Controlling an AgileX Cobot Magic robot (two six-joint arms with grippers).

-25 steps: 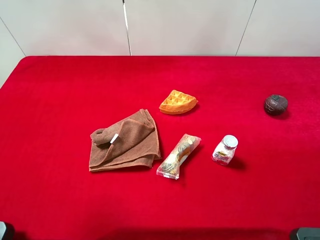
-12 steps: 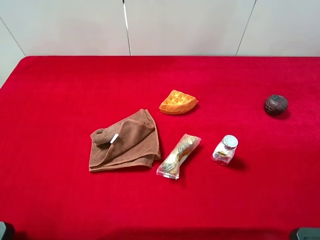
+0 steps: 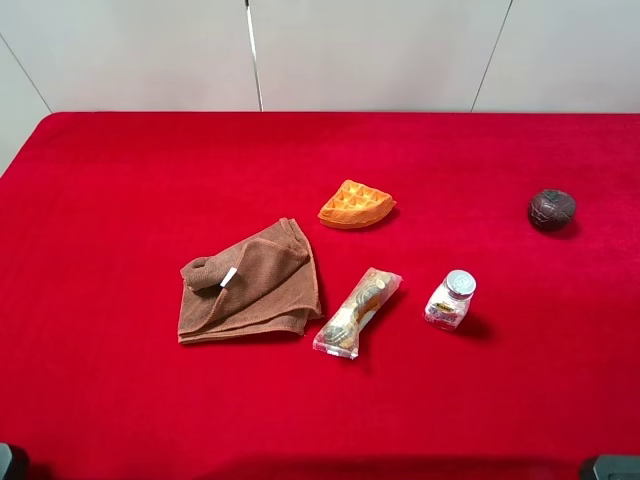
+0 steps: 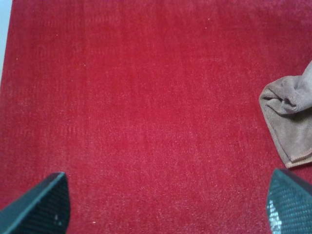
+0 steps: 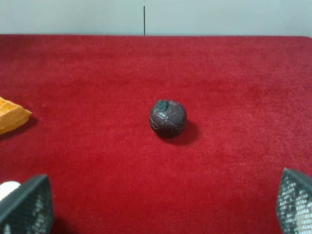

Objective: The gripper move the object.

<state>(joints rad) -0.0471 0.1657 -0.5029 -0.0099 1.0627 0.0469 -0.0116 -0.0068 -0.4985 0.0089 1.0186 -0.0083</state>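
Note:
The small clear glass bottle [image 3: 450, 300] with a silver cap stands upright on the red table, right of centre in the exterior high view. In the right wrist view only a sliver of its pale cap [image 5: 9, 188] shows beside one fingertip. My right gripper [image 5: 163, 207] is open and empty, low over the table's front right, short of the bottle. My left gripper [image 4: 165, 207] is open and empty over bare red cloth at the front left. Neither claw shows clearly in the exterior high view.
A crumpled brown towel [image 3: 248, 283] lies left of centre and also shows in the left wrist view [image 4: 291, 122]. A clear snack packet [image 3: 357, 311] lies beside the bottle. An orange waffle [image 3: 355, 204] sits behind them. A dark brown ball [image 3: 552, 209] sits at the far right, ahead of the right gripper [image 5: 167, 118].

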